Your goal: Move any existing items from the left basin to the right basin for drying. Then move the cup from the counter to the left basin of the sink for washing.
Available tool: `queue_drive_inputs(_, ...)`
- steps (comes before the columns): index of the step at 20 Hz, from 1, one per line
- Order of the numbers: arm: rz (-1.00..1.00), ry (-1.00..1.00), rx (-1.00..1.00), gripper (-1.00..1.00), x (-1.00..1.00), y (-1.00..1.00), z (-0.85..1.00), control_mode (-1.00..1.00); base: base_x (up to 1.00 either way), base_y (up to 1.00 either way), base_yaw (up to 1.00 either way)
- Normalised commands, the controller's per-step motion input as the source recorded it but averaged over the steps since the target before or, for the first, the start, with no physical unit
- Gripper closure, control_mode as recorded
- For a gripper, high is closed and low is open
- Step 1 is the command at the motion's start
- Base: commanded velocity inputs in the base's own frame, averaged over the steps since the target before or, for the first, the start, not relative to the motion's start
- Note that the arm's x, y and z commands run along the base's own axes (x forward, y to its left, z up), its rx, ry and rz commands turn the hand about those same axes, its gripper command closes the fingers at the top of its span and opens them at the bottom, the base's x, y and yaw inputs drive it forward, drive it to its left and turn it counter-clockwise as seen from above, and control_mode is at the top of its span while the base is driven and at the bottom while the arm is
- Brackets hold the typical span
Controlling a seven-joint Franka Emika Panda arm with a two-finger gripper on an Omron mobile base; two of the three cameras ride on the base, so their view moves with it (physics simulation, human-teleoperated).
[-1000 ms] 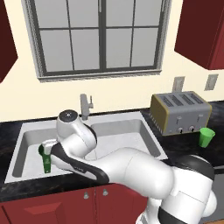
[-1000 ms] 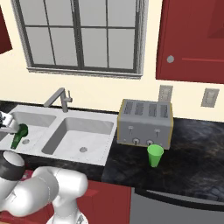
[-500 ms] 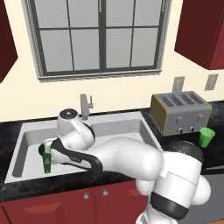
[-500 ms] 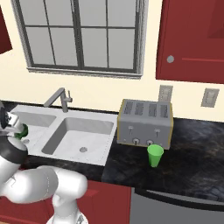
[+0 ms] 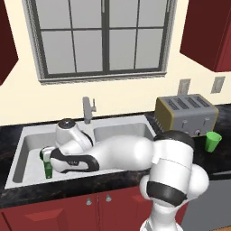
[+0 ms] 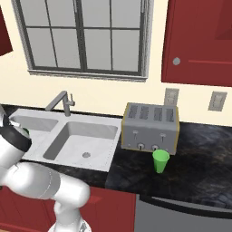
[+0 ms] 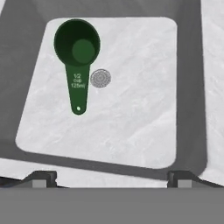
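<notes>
The existing item, a dark green scoop-shaped piece (image 7: 77,57) with a round bowl and a narrow handle, lies flat on the floor of the left basin (image 7: 131,109) beside the small round drain. My gripper (image 7: 112,177) hangs above that basin, open, its two fingertips (image 7: 43,177) wide apart and holding nothing. From the left base camera my arm bends low over the left basin (image 5: 27,155), and a bit of the green item (image 5: 47,169) shows under the hand. The right basin (image 5: 122,132) (image 6: 81,140) holds nothing. The bright green cup (image 5: 213,141) (image 6: 160,160) stands upright on the counter (image 6: 195,172).
A silver toaster (image 5: 187,113) (image 6: 150,128) stands on the counter just behind the cup. The grey faucet (image 5: 88,109) (image 6: 61,100) rises behind the divider between the basins. Wall outlets and a window lie behind the sink.
My arm's elbow and upper links have swung across in front of the sink while the hand stayed over the left basin. The jaws stay open; the green item and the cup have not moved.
</notes>
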Motion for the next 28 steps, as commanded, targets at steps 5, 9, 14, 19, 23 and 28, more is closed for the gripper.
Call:
queue_drive_inputs(5, 0.00, 0.00, 0.00, -1.00, 0.19, 0.13, -0.12, -1.00, 0.00, 0.00, 0.00)
queue_drive_inputs(9, 0.00, 0.00, 0.00, -1.00, 0.20, 0.21, -0.03, -1.00, 0.00, 0.00, 0.00)
queue_drive_inputs(14, 0.00, 0.00, 0.00, -1.00, 0.19, 0.23, -0.01, -1.00, 0.00, 0.00, 0.00)
queue_drive_inputs(19, -0.01, 0.00, 0.00, -1.00, 0.13, 0.27, -0.08, -1.00, 0.00, 0.00, 0.00)
queue_drive_inputs(23, -0.01, 0.00, 0.00, -1.00, 0.07, 0.21, -0.20, -1.00, 0.00, 0.00, 0.00)
queue_drive_inputs(28, -0.01, 0.00, 0.00, -1.00, 0.07, 0.12, -0.17, -1.00, 0.00, 0.00, 0.00)
